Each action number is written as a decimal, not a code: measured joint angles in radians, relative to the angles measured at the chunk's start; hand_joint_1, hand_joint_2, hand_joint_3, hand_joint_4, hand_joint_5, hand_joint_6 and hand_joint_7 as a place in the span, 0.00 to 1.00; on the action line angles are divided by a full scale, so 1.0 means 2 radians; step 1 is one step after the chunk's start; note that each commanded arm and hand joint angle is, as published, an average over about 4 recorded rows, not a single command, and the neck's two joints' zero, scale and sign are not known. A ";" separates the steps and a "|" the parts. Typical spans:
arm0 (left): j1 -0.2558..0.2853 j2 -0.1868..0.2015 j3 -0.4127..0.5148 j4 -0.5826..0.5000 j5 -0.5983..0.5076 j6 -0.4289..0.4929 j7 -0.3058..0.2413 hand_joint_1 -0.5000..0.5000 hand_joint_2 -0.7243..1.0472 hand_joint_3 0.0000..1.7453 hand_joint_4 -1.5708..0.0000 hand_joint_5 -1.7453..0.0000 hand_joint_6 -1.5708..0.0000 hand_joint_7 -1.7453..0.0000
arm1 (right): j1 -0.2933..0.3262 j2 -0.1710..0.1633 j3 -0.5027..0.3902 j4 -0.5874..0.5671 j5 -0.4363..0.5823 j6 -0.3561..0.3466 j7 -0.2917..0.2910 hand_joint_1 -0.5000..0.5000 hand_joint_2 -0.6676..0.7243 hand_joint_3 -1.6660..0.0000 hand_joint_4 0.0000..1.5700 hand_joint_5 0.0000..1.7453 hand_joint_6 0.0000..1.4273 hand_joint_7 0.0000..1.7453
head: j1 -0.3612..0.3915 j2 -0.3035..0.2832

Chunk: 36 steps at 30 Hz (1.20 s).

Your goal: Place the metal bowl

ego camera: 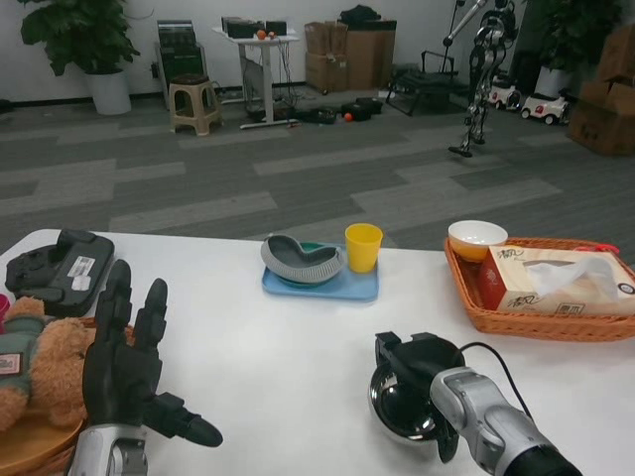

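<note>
**Metal bowl on the table under the right hand, placing nearly done or just begun**

At the far left a black controller lies on the white table, and below it a teddy bear sits in a wooden tray. Just beside the bear, the left hand is raised, palm inward, fingers spread apart and holding nothing.

Toward the middle, at the table's far edge, a blue tray carries a grey curved dish and a yellow cup.

Right of centre and near the robot, the metal bowl stands upright on the table. The right hand grips its far rim, fingers curled over the edge.

At the far right a wicker basket holds a cream bowl and a tissue box.

Judging from this, the bowl already rests on the surface but is not released. Whether this spot is the goal, I cannot tell; if so, only letting go remains.
</note>
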 measured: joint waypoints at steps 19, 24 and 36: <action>0.000 0.000 -0.001 0.000 0.000 0.000 0.000 0.00 0.03 0.00 1.00 0.94 1.00 1.00 | 0.021 -0.009 -0.048 -0.033 0.167 0.037 0.020 0.04 1.00 1.00 0.00 0.11 0.00 0.19 | 0.003 0.002; -0.001 0.000 -0.002 0.000 0.000 0.000 0.000 0.00 0.05 0.00 1.00 0.94 1.00 1.00 | 0.034 -0.001 -0.082 -0.066 0.203 0.022 0.020 0.04 1.00 1.00 0.00 0.08 0.00 0.12 | 0.005 0.002; -0.002 0.000 -0.002 0.000 0.000 -0.001 0.000 0.00 0.04 0.00 1.00 0.94 1.00 1.00 | 0.066 0.019 -0.165 -0.136 0.489 -0.100 -0.005 0.04 1.00 1.00 0.00 0.06 0.00 0.08 | 0.033 0.029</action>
